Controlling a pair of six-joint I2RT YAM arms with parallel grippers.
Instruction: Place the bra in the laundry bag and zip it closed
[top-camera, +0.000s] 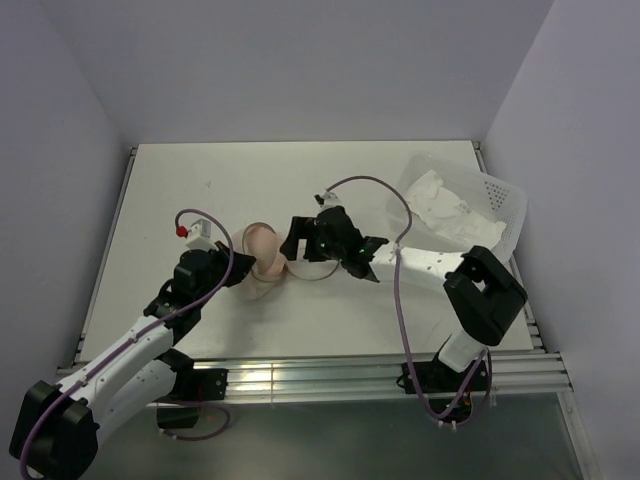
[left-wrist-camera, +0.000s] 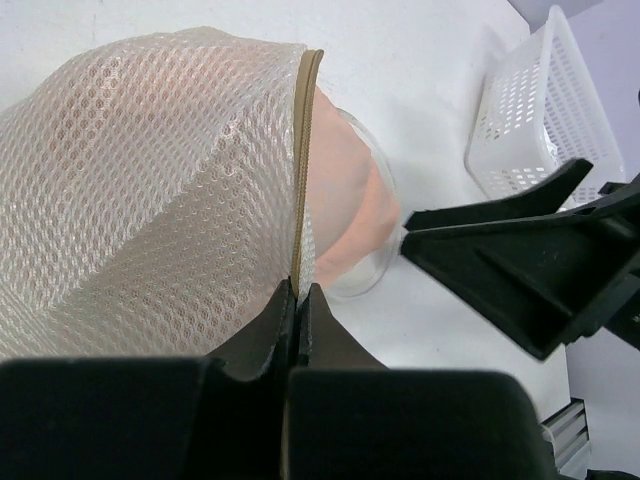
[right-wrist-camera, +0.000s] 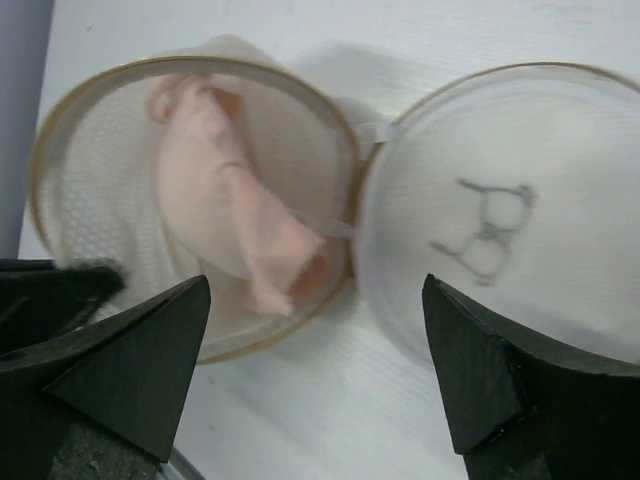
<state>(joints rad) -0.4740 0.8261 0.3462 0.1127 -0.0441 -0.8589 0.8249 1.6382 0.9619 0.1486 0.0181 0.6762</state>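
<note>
1. Your left gripper (left-wrist-camera: 297, 300) is pinched tight on the laundry bag (left-wrist-camera: 150, 180). Its fingers are clamped on the tan zip (left-wrist-camera: 303, 170) at the rim.
2. Your right gripper (right-wrist-camera: 315, 290) has its jaws spread wide with nothing between them. It hovers just above the bag, over the spot where body and lid join.
3. The laundry bag sits about mid-table (top-camera: 200, 180), between your two grippers in the top view, with the left one touching it.
4. The bag mouth is unzipped and faces your right wrist camera. The lid (right-wrist-camera: 560, 150) is flipped back flat beside the mouth, joined by a small strip at the rim.
5. The lid shows a dark bra outline (right-wrist-camera: 488, 225).
6. The bra (right-wrist-camera: 230, 210) is peach and bunched inside the bag body. One end reaches the rim on the lid side. The left wrist view shows it through the mesh too.
7. The clear perforated bin (top-camera: 505, 195) is at the far right of the table, well apart from the bag, with white cloths (top-camera: 440, 205) in it.
8. A blurred dark shape at the left edge of the right wrist view sits against the bag rim, and I cannot tell what it is.
</note>
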